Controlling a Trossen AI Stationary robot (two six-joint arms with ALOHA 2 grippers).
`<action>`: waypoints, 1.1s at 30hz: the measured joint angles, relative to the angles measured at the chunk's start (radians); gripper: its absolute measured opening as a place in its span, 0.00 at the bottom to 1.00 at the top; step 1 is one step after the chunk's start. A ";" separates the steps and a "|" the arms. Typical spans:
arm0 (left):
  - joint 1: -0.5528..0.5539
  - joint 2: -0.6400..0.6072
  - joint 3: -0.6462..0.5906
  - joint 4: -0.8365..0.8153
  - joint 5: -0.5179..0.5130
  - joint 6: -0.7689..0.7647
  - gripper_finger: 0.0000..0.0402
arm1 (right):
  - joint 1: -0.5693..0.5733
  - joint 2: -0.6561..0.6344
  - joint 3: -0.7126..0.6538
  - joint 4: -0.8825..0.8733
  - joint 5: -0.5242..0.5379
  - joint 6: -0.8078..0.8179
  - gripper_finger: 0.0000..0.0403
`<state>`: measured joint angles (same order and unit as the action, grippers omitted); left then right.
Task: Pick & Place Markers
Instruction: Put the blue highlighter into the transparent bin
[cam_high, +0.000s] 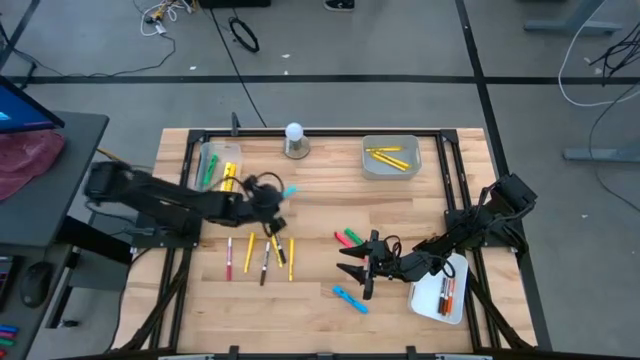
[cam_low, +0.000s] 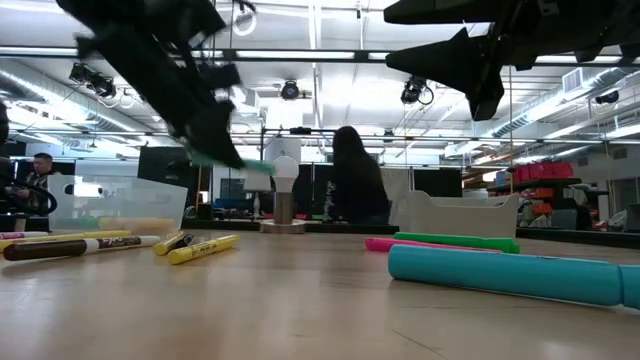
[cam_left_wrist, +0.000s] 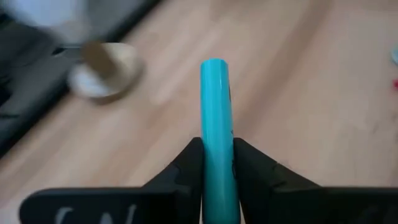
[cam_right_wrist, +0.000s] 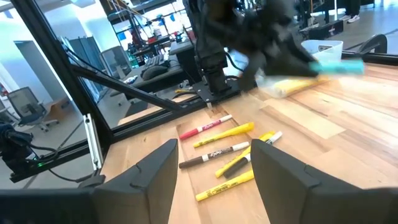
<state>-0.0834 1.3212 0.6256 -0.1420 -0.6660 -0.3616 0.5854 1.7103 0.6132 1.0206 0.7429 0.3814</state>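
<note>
Task looks maybe a third done, judging by what's binned vs loose. Left pincer (cam_left_wrist: 216, 163) is clamped on a light blue marker (cam_left_wrist: 215, 124), carried clear of the bench (cam_high: 320, 300) near the bulb-on-a-base thing (cam_high: 294, 139); it looks bound for a tray, though which one isn't obvious. Already sorted: some yellow markers in the grey tray (cam_high: 390, 157) at the back, yellow + green ones in the clear tray (cam_high: 217, 163) back left, and a few dark/red ones in the white tray (cam_high: 441, 293) front right. Still loose: a cluster of yellow, red and dark markers (cam_high: 262, 255) in the left-middle, a pink + green pair (cam_high: 347, 238) in the centre, and another blue marker (cam_high: 350, 299) near the front. Right pincer (cam_high: 366, 270) hangs spread wide w/ nothing in it, just above that second blue one. Materials-wise: markers are slim, smooth plastic cylinders w/ matching caps, prob roll easily. The bench is pale wood planks w/ visible grain, and a black metal frame runs round it. Trays are rigid plastic w/ low walls.
</note>
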 joint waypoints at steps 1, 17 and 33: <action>0.003 -0.051 0.001 -0.059 -0.019 -0.022 0.19 | 0.000 0.000 0.000 0.000 0.000 -0.001 0.50; 0.490 -0.458 0.002 -0.787 0.031 -0.300 0.19 | -0.011 0.000 0.000 -0.013 0.000 -0.002 0.50; 0.928 -0.179 0.004 -0.666 0.288 -0.024 0.20 | -0.019 0.000 0.000 -0.020 -0.002 0.002 0.50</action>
<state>0.8446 1.1418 0.6300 -0.8075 -0.3777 -0.3860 0.5663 1.7100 0.6128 1.0008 0.7406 0.3835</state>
